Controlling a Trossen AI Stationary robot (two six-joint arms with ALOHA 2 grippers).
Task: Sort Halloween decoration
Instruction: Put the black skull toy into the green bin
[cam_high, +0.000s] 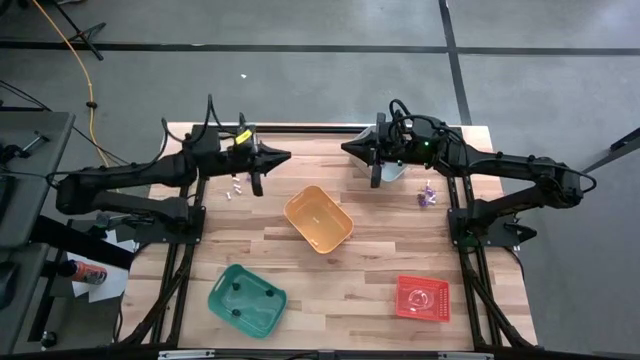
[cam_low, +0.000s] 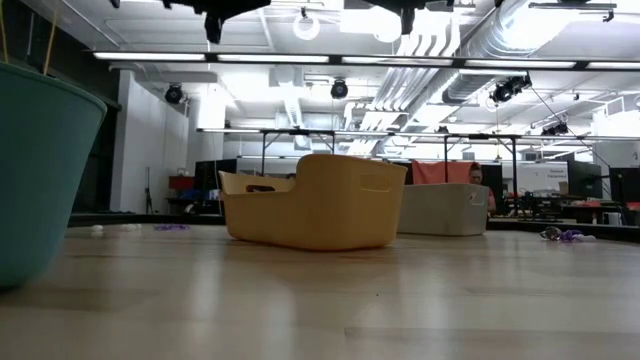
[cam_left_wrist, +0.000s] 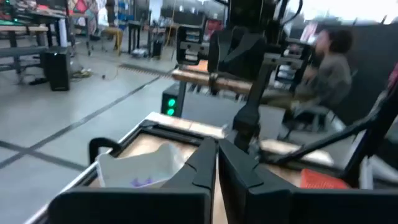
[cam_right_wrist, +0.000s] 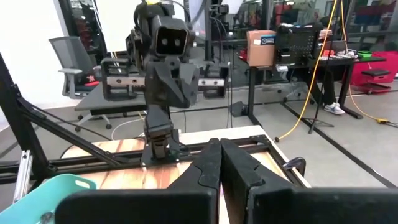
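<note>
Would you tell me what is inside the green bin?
The green bin holds about three small dark trinkets on its floor. Their shapes cannot be made out, and its near wall hides them in the low view.

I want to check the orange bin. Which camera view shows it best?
The high view: the whole orange bin and its inside show from above. The low view shows only its side wall. In both wrist views it is not visible.

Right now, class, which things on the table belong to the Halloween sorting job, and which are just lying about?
Belong to the job:
purple trinkets
whitish trinkets
orange bin
green bin
red bin
grey bin

Lying about:
red can, off the table's left edge
</note>
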